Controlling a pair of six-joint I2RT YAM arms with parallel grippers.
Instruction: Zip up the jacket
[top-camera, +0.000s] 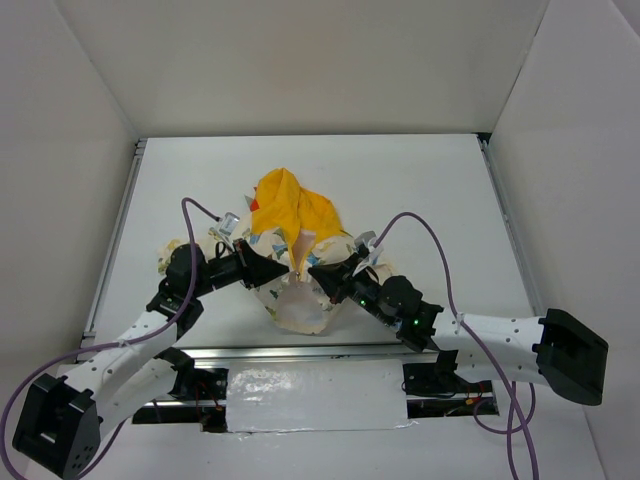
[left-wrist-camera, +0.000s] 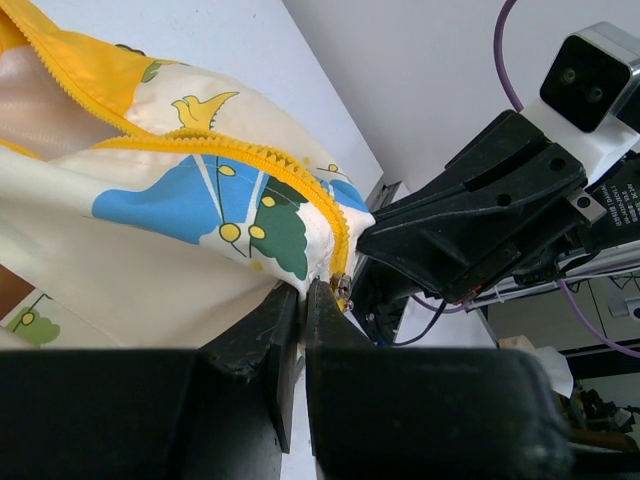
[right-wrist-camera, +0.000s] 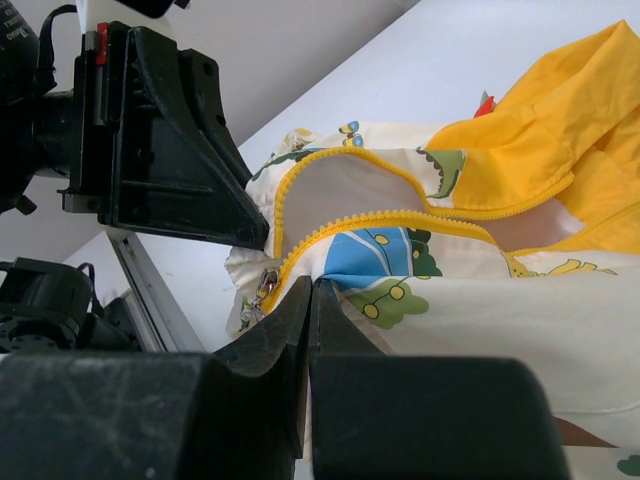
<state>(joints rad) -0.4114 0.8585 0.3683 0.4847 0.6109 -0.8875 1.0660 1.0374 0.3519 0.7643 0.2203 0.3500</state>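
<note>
Jacket (top-camera: 290, 212) long axis near-far, hood pointing away; left gripper (top-camera: 284, 268), right gripper (top-camera: 312, 270) both clamped onto it.

Left arm (top-camera: 125, 355), right arm (top-camera: 500, 335): white link shells, black joints, boxy black end block in each bottom corner of the frame. Purple cable (top-camera: 440, 250) loops off each wrist. Fingers (right-wrist-camera: 272, 332) matte black, wedge-shaped. Green LED (top-camera: 405, 322) on right arm. Silver two-lens camera housing (left-wrist-camera: 590, 70), upper right.
</note>
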